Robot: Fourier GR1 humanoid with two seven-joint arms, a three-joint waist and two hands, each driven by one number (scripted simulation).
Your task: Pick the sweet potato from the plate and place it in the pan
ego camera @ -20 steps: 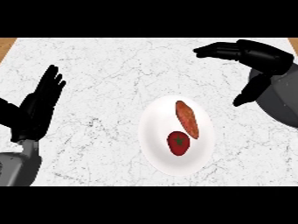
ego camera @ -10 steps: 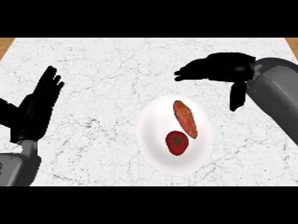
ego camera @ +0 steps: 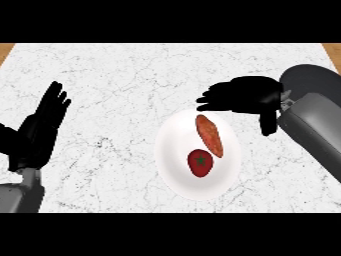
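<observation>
Right hand (ego camera: 241, 96) hangs over far rim of white plate (ego camera: 174, 167). Fingers apart, lightly bent, thumb pointing down, holding nothing. Sweet potato (ego camera: 210, 135) lies lengthwise on plate's far half, just below the fingertips. Tomato (ego camera: 200, 163) just beside its near end; contact unclear.

Step in hand, as judged: the reach. Best done by lowering with fingers along one long side and thumb on the other, closing across the narrow width, well off the tomato.

Dark pan (ego camera: 318, 80) sits close behind the wrist, partly hidden. Left hand (ego camera: 34, 134) open, resting at view's left.
</observation>
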